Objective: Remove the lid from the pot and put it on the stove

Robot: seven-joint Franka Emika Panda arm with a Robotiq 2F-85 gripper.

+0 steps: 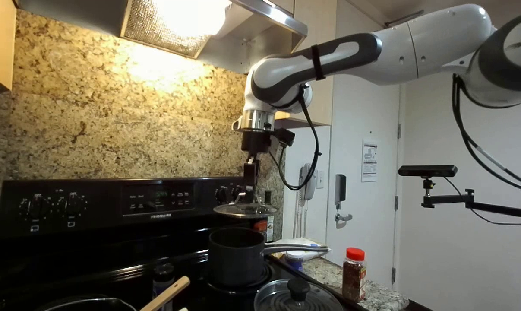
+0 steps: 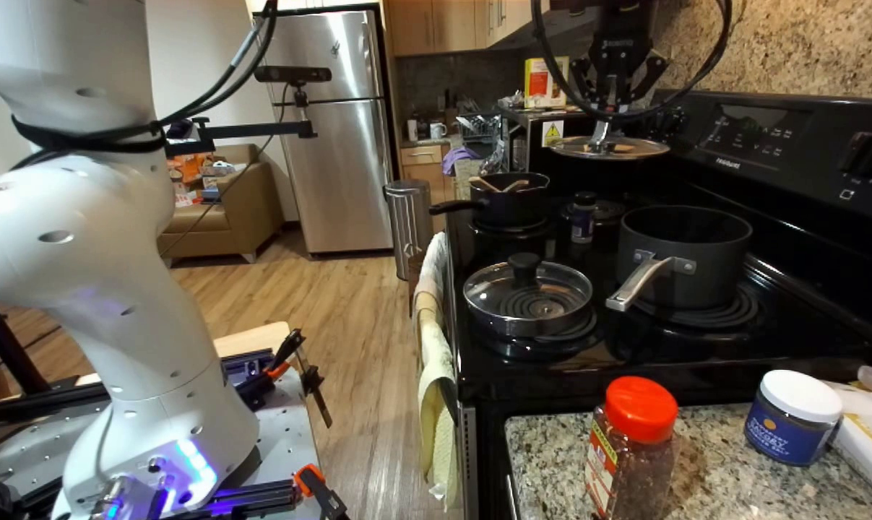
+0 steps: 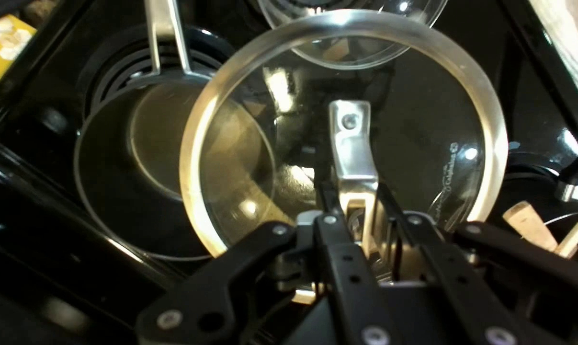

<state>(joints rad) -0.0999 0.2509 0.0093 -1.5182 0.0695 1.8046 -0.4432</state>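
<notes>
The lid (image 1: 225, 211) is round clear glass with a metal rim and a silver strap handle. It hangs roughly level in the air; it also shows in an exterior view (image 2: 573, 149) and the wrist view (image 3: 427, 110). My gripper (image 3: 356, 192) is shut on its handle, a finger on each side; it points down in both exterior views (image 1: 250, 192) (image 2: 610, 101). The grey pot (image 1: 234, 263) stands uncovered on a burner, its silver handle outward (image 2: 685, 267). In the wrist view the lid covers only the right part of the pot (image 3: 121, 206). The stove (image 1: 113, 248) is black.
A dark-knobbed glass lid (image 2: 526, 310) sits on the front burner nearest the counter. A black pan (image 2: 511, 206) holds wooden utensils. A small bottle (image 2: 582, 220) stands between the burners. A red-capped jar (image 1: 354, 278) stands on the counter. The range hood (image 1: 264, 32) hangs above.
</notes>
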